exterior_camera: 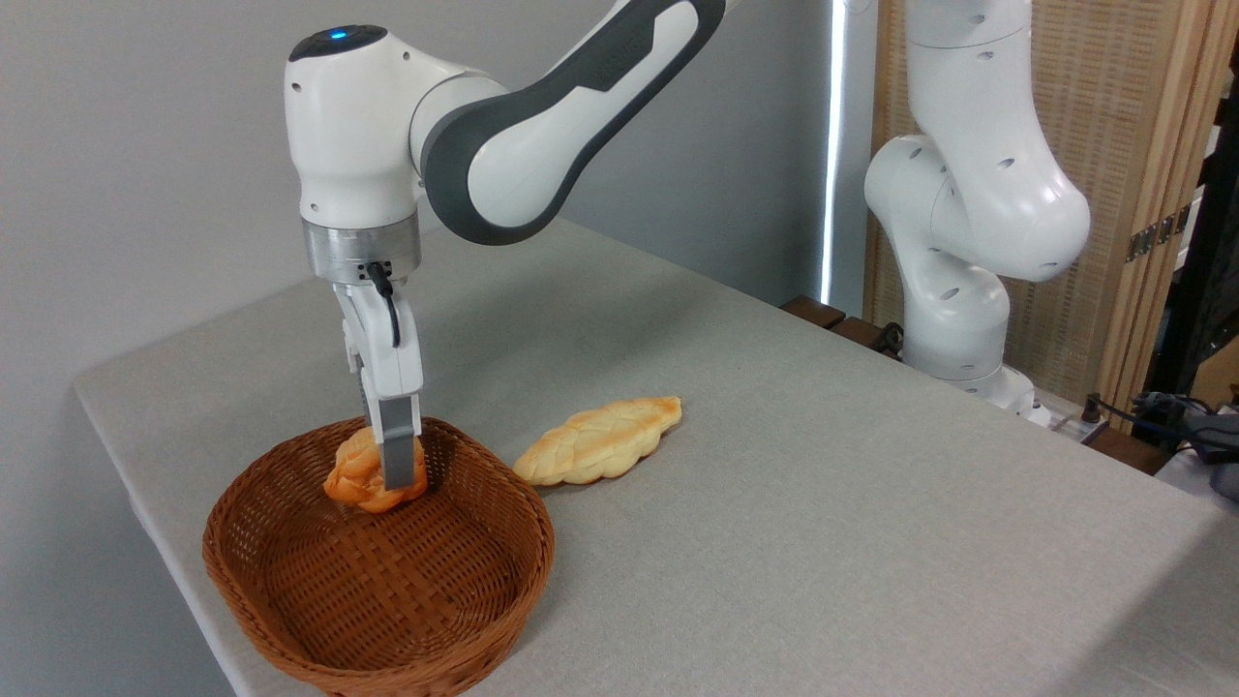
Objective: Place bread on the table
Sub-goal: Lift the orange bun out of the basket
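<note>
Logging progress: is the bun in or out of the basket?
In: the bun sits inside the basket, with the end effector around it.

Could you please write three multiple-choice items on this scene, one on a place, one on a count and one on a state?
1. Where is the small orange bun?
A. Inside the wicker basket
B. On the bare table
C. On top of the braided loaf

2. How many bread pieces are in view?
A. One
B. Two
C. Four

3. What is the gripper doing?
A. Hanging high above the table, away from everything
B. Pressing on the braided loaf
C. Reaching down into the basket with its fingers at the bun

Answers:
1. A, the bun sits within the basket's far rim.
2. B, only the bun and the braided loaf show.
3. C, a grey finger overlaps the bun's front; whether it is clamped cannot be told.
</note>
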`<move>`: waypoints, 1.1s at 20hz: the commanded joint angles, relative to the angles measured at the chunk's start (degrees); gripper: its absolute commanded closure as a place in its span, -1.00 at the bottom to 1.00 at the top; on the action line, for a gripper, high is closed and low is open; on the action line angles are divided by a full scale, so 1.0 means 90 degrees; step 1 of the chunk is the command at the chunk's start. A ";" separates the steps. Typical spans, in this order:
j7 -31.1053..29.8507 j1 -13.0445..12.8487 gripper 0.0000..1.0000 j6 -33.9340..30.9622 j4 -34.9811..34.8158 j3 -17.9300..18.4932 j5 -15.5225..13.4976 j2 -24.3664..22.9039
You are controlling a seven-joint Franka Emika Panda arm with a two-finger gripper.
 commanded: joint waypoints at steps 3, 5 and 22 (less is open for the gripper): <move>0.0113 -0.0012 0.51 0.0119 0.0055 0.0033 0.0060 0.0029; 0.0113 -0.0012 0.51 0.0119 0.0055 0.0033 0.0051 0.0029; -0.0619 -0.0002 0.47 -0.1724 0.0426 0.0375 -0.0877 -0.1122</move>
